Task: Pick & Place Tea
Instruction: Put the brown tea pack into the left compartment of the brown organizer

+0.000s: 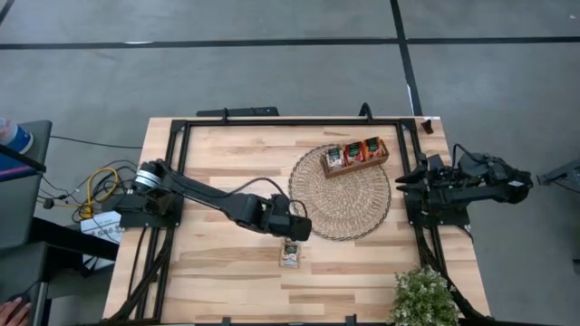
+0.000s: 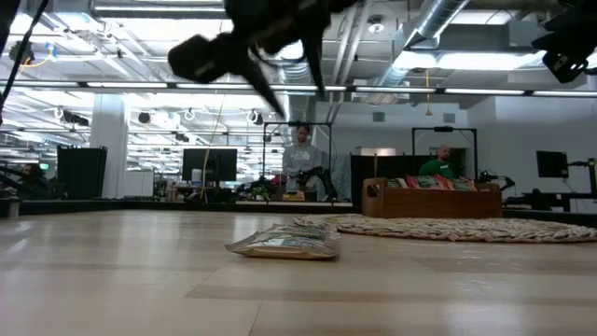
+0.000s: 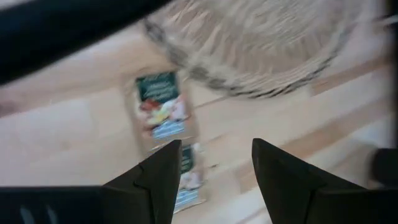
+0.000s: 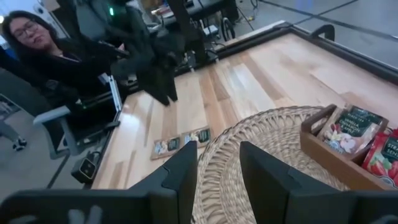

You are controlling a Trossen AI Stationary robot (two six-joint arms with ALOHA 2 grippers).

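Two claws in view. Left claw (image 1: 299, 228) hangs above the counter (image 1: 227, 163), just off the wicker mat's (image 1: 341, 192) near-left rim; its fingers (image 3: 158, 177) stand apart with nothing between them. In the low view the same claw (image 2: 289, 79) is well clear of the wood, fingers pointing down. Directly below it, beside the mat's rim but off the weave, lie two pale green-beige tea sachets (image 1: 290, 254), flat, printed side up, touching or slightly overlapping end to end. Left wrist view confirms: one sachet (image 3: 160, 106) fully visible near the mat edge, the second (image 3: 189, 177) partly hidden behind a finger. Low view shows them as a low flat heap (image 2: 284, 245) in front of the mat (image 2: 457, 227).

On the mat's far side sits the wooden tray (image 1: 355, 156), holding more sachets upright: a pale one (image 1: 333, 156) and red ones (image 1: 372, 148). Right wrist view shows the tray (image 4: 323, 146) resting on the weave, pale sachet (image 4: 351, 127) beside a red one (image 4: 385, 158).

Right claw (image 1: 401, 181) waits at the mat's right edge, raised, fingers (image 4: 183, 171) moderately parted, empty.

Beyond the mat: a potted plant (image 1: 424, 297) at the counter's near-right corner, and a seated person (image 4: 43, 46) behind the counter's left side.
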